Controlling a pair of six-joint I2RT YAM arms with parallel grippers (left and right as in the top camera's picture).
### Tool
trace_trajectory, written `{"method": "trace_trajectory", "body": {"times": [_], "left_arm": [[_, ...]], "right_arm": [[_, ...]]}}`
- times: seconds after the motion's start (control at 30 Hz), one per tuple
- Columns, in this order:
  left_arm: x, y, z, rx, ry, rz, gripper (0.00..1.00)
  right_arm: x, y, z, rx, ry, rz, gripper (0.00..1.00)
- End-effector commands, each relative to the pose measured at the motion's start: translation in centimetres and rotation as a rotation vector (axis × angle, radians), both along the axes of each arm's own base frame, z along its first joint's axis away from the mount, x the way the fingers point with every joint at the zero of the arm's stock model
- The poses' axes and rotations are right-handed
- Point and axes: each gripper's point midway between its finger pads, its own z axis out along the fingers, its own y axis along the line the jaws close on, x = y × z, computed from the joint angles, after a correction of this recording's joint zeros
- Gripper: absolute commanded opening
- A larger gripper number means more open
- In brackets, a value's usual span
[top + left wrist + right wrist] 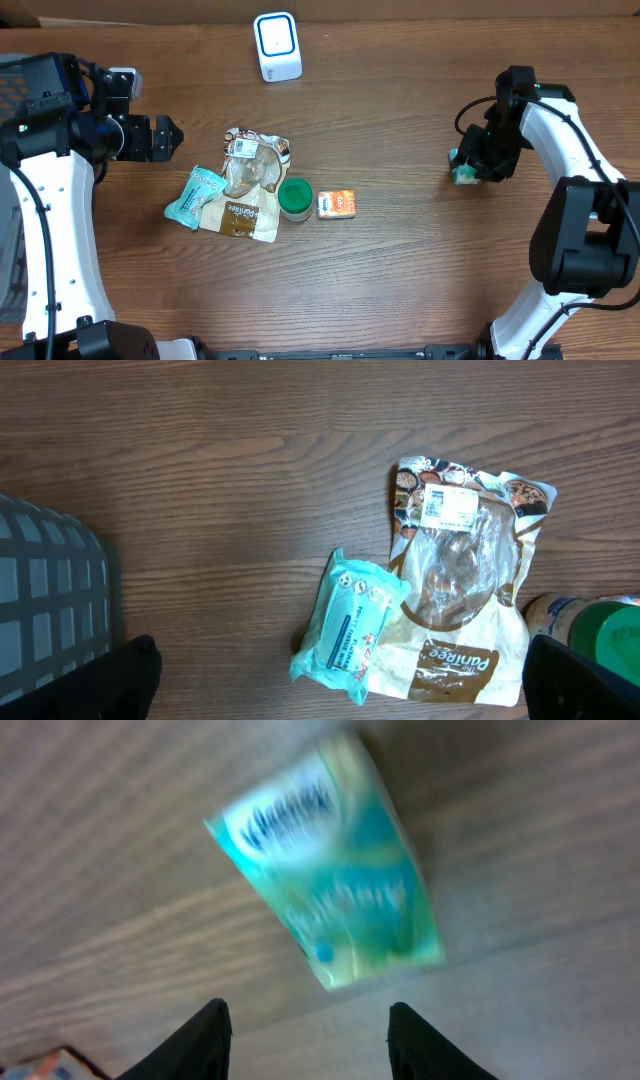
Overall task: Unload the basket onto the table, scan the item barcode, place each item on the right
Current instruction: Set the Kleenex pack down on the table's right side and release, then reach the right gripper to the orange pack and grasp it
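We see the right fingers [205, 1045] parted and empty. The teal pack [330, 870] lies on the table [90, 870] just ahead of their tips, its long axis slanting across the gap. The left fingers [575, 680], spread wide, hang well apart from it.
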Motion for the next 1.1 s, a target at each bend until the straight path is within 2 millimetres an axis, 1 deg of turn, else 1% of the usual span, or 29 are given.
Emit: {"method": "trace_trajectory", "body": {"times": [0.0, 0.07, 0.13, 0.17, 0.23, 0.33, 0.37, 0.4, 0.43, 0.47, 0.67, 0.7, 0.73, 0.77, 0.97, 1.07], "left_arm": [[0.3, -0.1, 1.1, 0.006, -0.033, -0.019, 1.0], [0.3, -0.1, 1.1, 0.006, -0.033, -0.018, 0.99], [0.3, -0.1, 1.1, 0.006, -0.033, -0.018, 1.0], [0.3, -0.1, 1.1, 0.006, -0.033, -0.018, 1.0], [0.3, -0.1, 1.1, 0.006, -0.033, -0.018, 0.99], [0.3, -0.1, 1.1, 0.006, -0.033, -0.018, 0.99], [0.3, -0.1, 1.1, 0.006, -0.033, -0.018, 0.99], [0.3, -0.1, 1.1, 0.006, -0.033, -0.018, 0.99], [0.3, -0.1, 1.1, 0.006, -0.033, -0.018, 0.99], [0.3, -0.1, 1.1, 0.006, -0.033, -0.018, 0.99], [0.3, -0.1, 1.1, 0.006, -0.033, -0.018, 0.99], [0.3, -0.1, 1.1, 0.006, -0.033, -0.018, 1.0], [0.3, -0.1, 1.1, 0.006, -0.033, -0.018, 1.0], [0.3, -0.1, 1.1, 0.006, -0.033, -0.018, 0.99], [0.3, -0.1, 1.1, 0.006, -0.033, -0.019, 1.0], [0.3, -0.1, 1.1, 0.006, -0.033, -0.018, 0.99]], "right_arm": [[1.2, -0.5, 2.2, -0.029, -0.032, 0.007, 0.46], [1.8, -0.5, 3.9, -0.027, -0.047, 0.007, 0.45], [2.3, 0.2, 5.6, -0.008, -0.064, 0.026, 0.45], [2.5, 1.0, 6.5, 0.016, -0.079, 0.055, 0.46], [2.7, 3.0, 7.5, 0.079, -0.1, 0.109, 0.45], [2.5, 6.4, 7.9, 0.159, -0.108, 0.18, 0.45], [2.3, 7.4, 7.8, 0.169, -0.103, 0.201, 0.45], [2.0, 8.2, 7.7, 0.17, -0.097, 0.223, 0.42], [1.6, 9.6, 7.4, 0.173, -0.085, 0.243, 0.38], [1.3, 10.6, 7.1, 0.175, -0.077, 0.253, 0.37], [-1.2, 17.3, 5.1, 0.198, -0.045, 0.372, 0.37], [-1.6, 18.3, 4.7, 0.199, -0.041, 0.375, 0.34], [-2.2, 20.1, 3.9, 0.202, -0.038, 0.374, 0.29], [-2.5, 21.1, 3.5, 0.204, -0.039, 0.372, 0.25], [-4.4, 25.5, 1.7, 0.223, -0.05, 0.385, 0.17], [-5.0, 26.9, 1.4, 0.23, -0.056, 0.39, 0.15]]}}
